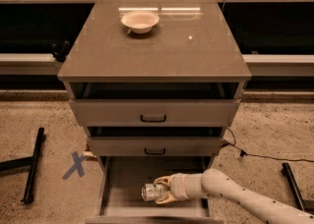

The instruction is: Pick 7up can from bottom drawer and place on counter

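Note:
The 7up can [150, 192] is held on its side in the open bottom drawer [122, 179], its silvery end facing left. My gripper [161, 191] reaches into the drawer from the right on a white arm, and its fingers are closed around the can. The can is held up, well above the drawer floor. The counter [162, 46] is the glossy grey-brown top of the cabinet above.
A shallow white bowl [140, 21] stands at the back of the counter. The two upper drawers [153, 112] with black handles are slightly pulled out. A blue X mark [76, 164] and a black bar [32, 164] lie on the floor at left; a cable [260, 155] at right.

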`<control>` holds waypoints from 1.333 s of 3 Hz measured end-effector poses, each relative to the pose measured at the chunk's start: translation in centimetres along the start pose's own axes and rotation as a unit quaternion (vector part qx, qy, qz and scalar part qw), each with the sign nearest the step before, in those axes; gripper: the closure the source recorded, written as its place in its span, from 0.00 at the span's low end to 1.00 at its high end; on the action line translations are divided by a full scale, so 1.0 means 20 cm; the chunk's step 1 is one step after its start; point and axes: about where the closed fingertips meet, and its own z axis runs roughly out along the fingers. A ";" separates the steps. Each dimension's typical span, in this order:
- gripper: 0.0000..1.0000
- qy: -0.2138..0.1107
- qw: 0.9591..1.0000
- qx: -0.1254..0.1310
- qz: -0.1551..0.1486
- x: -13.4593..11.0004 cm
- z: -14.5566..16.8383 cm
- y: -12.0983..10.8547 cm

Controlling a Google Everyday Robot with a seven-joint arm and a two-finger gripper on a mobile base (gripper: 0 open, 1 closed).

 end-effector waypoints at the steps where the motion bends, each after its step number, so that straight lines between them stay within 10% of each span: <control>1: 1.00 0.000 1.000 0.000 0.000 0.00 0.00 0.00; 4: 1.00 0.023 0.994 0.076 -0.076 -0.66 -0.60 -0.43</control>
